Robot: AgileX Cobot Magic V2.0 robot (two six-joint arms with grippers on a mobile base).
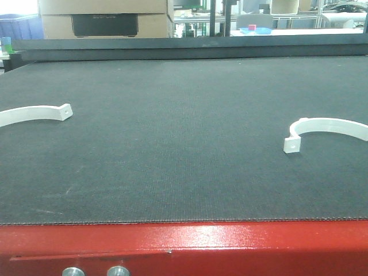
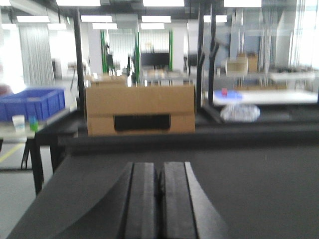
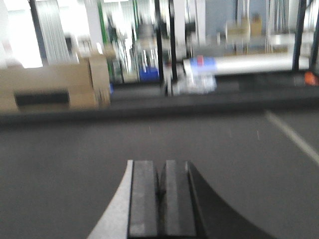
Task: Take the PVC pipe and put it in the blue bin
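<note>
The dark counter (image 1: 184,144) gives broad room for passing across its middle. Only two low, flat things lie on it: one white curved piece (image 1: 34,113) at the left edge and another white curved piece (image 1: 330,127) at the right edge, well apart. A raised dark rail (image 1: 184,45) closes the far side, with a cardboard box (image 1: 103,20) standing beyond it. A red front edge (image 1: 184,244) borders the near side.

Bright overhead glare; both wrist views blurred.
</note>
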